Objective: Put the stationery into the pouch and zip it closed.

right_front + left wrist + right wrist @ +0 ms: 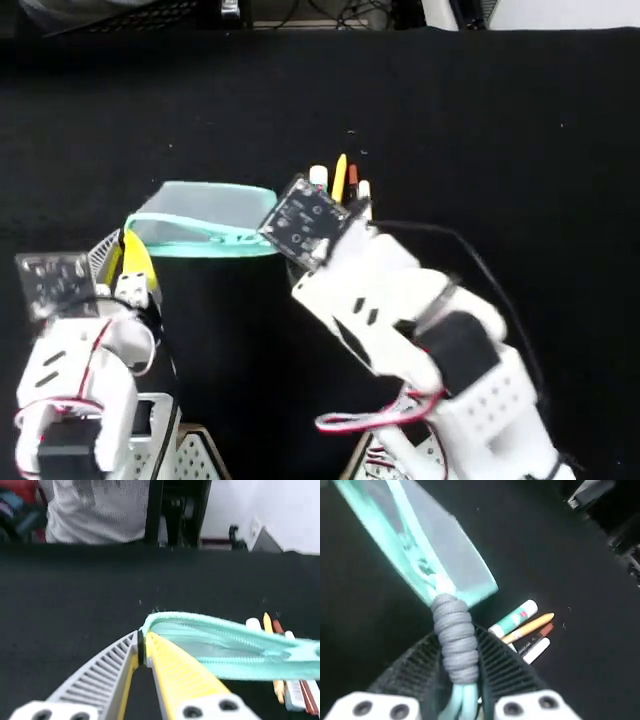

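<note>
Teal pouch (205, 215) between left claw (141, 646), right claw (455, 632).

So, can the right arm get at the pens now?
Probably not yet: the right tool is shut on the pouch at its gray pull, so it has no free grip, though the pens lie close by.

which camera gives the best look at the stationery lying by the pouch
The right wrist view: four pieces of stationery lie largely visible beside the pouch. In the high view an arm covers all but their tips; in the left wrist view the pouch hides part of them.
</note>
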{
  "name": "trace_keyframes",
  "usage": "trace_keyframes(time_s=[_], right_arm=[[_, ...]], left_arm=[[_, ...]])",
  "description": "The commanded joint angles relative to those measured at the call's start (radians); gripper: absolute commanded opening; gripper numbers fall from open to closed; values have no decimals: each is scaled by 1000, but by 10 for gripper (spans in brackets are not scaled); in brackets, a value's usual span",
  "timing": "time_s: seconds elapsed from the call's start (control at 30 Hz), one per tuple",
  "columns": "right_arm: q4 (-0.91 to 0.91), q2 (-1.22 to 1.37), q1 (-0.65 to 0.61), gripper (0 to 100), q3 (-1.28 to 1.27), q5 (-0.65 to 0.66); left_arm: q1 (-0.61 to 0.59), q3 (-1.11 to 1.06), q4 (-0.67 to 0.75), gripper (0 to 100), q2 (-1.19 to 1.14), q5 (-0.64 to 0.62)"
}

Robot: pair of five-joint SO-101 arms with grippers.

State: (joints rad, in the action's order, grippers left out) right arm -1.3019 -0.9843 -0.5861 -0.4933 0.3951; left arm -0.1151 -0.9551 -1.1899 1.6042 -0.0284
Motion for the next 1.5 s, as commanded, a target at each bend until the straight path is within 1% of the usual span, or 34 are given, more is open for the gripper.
trace_keyframes(time_s=[0.0, 0.13, 0.23, 0.3, 0.43, 0.57, 0.73, 0.8, 1.03, 1.1, 1.27, 1.37, 1.47], right_arm=[[-57, 10, 28, 12, 142, 25], [-74, 88, 54, 12, 166, 38], [-68, 137, 77, 12, 189, 40], [-68, 163, 77, 12, 197, 41], [-74, 188, 77, 12, 197, 72], [-77, 186, 77, 12, 197, 72], [-77, 189, 77, 12, 193, 74], [-83, 189, 77, 12, 193, 74], [-84, 189, 78, 12, 193, 78], [-84, 185, 106, 12, 193, 80], [-83, 183, 187, 12, 193, 81], [-78, 183, 196, 12, 194, 81], [-75, 183, 203, 12, 199, 77]], left_arm=[[-18, 274, -91, 28, -226, 8], [-13, 567, -284, 28, -519, 23], [-18, 725, -414, 30, -721, 97], [-18, 812, -476, 30, -830, 124], [-13, 946, -549, 30, -970, 109], [-13, 986, -559, 35, -1025, 112], [-15, 926, -555, 162, -1039, 112], [-13, 926, -552, 183, -1039, 112], [-18, 918, -479, 138, -1046, 110], [-13, 914, -474, 112, -1049, 110], [-12, 868, -473, 63, -1049, 112], [-12, 878, -473, 37, -1039, 107], [-19, 949, -509, 30, -1039, 97]])
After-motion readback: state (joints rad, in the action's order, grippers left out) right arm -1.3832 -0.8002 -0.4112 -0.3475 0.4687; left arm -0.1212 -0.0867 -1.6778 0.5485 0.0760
